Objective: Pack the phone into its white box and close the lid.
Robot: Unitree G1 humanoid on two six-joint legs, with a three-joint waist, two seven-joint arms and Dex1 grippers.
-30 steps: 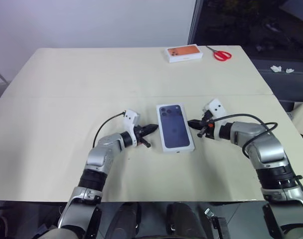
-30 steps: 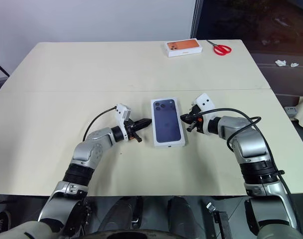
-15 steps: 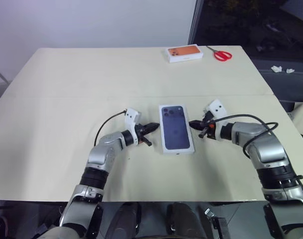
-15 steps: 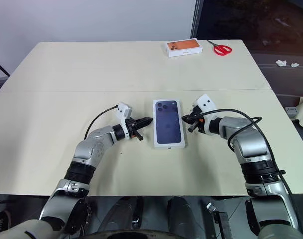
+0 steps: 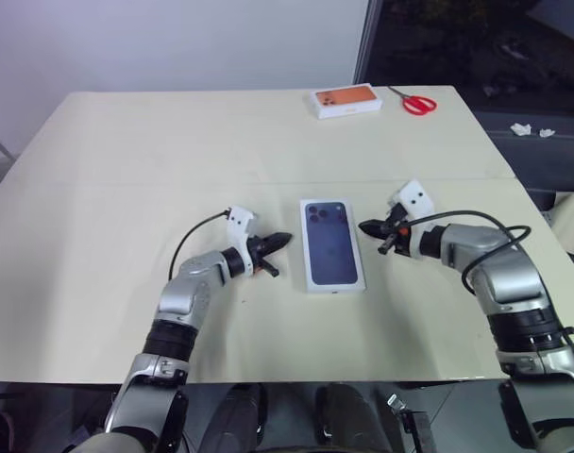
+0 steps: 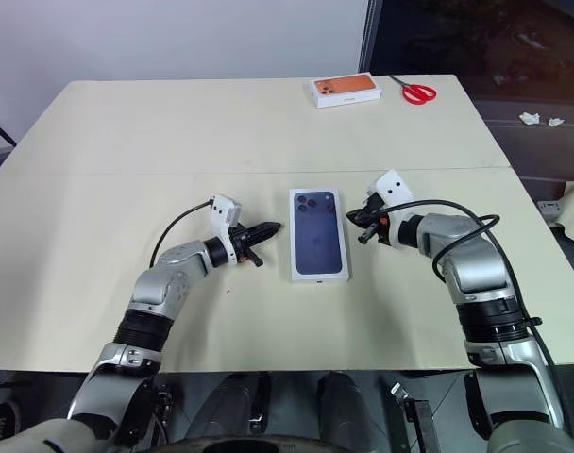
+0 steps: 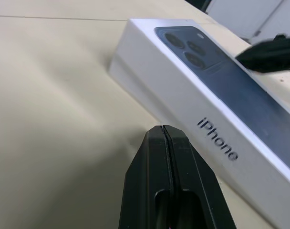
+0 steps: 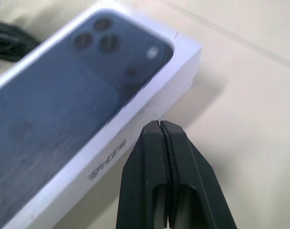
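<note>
From the head views we see the lid [image 5: 333,243] seated over the white box on the table [image 5: 126,189], between our left gripper [image 5: 279,242] and right gripper [image 5: 367,227]; both are clear of it; the phone is presumably inside. In the left wrist view our fingers [image 7: 169,181] are pressed together, empty; in the right wrist view likewise. We judge packing not yet finished; next, open both grippers.
</note>
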